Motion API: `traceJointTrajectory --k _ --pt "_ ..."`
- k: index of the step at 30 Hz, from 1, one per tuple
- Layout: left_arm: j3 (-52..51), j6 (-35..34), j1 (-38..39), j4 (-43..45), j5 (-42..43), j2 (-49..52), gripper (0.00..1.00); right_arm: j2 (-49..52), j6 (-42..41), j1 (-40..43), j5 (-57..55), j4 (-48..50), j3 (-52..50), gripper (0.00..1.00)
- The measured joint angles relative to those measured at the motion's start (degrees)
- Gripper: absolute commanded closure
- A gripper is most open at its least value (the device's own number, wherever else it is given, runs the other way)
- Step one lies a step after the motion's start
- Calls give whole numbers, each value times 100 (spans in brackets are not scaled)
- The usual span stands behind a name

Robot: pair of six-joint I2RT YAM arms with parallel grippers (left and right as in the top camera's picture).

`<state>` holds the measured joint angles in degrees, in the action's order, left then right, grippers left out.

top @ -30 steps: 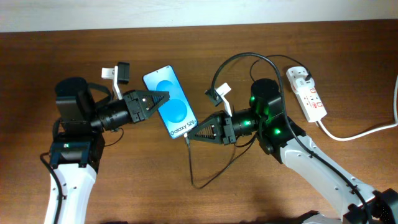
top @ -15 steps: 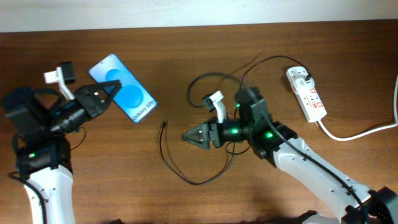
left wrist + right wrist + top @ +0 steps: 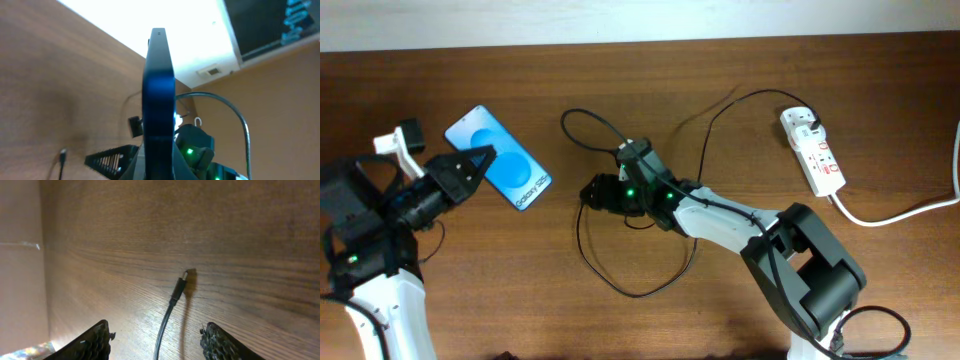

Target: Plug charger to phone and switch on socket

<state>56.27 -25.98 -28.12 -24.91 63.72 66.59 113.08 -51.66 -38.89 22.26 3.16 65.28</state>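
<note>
My left gripper (image 3: 480, 162) is shut on the phone (image 3: 502, 157), which has a blue screen and is held tilted above the table's left side. In the left wrist view the phone (image 3: 159, 95) shows edge-on between the jaws. The charger (image 3: 650, 285) is a thin black cable looping across the middle, and its connector tip (image 3: 582, 201) lies on the wood. My right gripper (image 3: 588, 192) is open just above that tip. In the right wrist view the cable (image 3: 167, 317) runs between the spread fingers (image 3: 92, 341), with the tip (image 3: 183, 276) ahead of them. The white socket (image 3: 813, 151) lies at the far right.
A thick white cord (image 3: 910, 208) runs from the socket off the right edge. The charger's far end rises in an arc (image 3: 740, 100) to a plug on the socket. The table's back edge meets a pale wall (image 3: 640, 20).
My right gripper has moved left over the loose connector tip, and the cable loop shifted left with it. My left gripper has carried the phone slightly left and lower.
</note>
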Motion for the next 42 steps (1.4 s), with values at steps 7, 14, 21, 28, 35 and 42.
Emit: traceJointTrajectory --k 7,14,21,28,35,42 --pt "-4 590 -337 -861 -599 7 100 26 -601 -280 -750 -94 0 41" --pt "-4 675 -337 -1027 -680 7 100 455 -1001 -470 -787 511 4 48" --pt "-4 678 -337 -1115 -680 7 100 675 -1368 -608 -811 686 98 57" --pt "-4 675 -337 -1121 -680 7 100 911 -1495 -627 -807 874 225 79" --pt "-4 831 -337 -1263 -625 7 100 1056 -1366 -586 -625 870 278 96" --pt "-4 1565 -341 -1613 109 7 100 994 142 76 1690 289 162 96"
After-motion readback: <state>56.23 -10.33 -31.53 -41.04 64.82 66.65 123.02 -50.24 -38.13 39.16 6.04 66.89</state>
